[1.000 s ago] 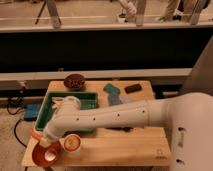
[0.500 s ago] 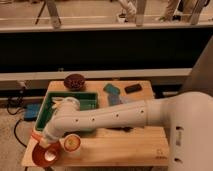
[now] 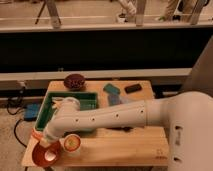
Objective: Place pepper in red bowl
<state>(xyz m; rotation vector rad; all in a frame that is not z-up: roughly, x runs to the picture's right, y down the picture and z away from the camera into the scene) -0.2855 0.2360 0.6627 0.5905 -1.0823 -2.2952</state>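
The red bowl [image 3: 40,157] sits at the front left corner of the wooden table [image 3: 125,147]. It is wide, shallow and orange-red. My gripper [image 3: 44,142] is at the end of the white arm, right above the bowl's far rim and hanging over its inside. A small pale thing [image 3: 49,156] lies inside the bowl under the gripper; I cannot tell whether it is the pepper. No pepper shows clearly anywhere else. A small tan cup [image 3: 72,143] stands just right of the bowl.
A green tray [image 3: 80,98] lies behind the arm. A dark maroon bowl [image 3: 75,81] stands at the table's back edge. A teal packet [image 3: 111,89], a grey-blue item [image 3: 115,100] and a dark bar [image 3: 132,88] lie at the back right. A railing runs behind the table.
The arm and gripper stay over the red bowl with almost no movement. Nothing else on the table has moved.
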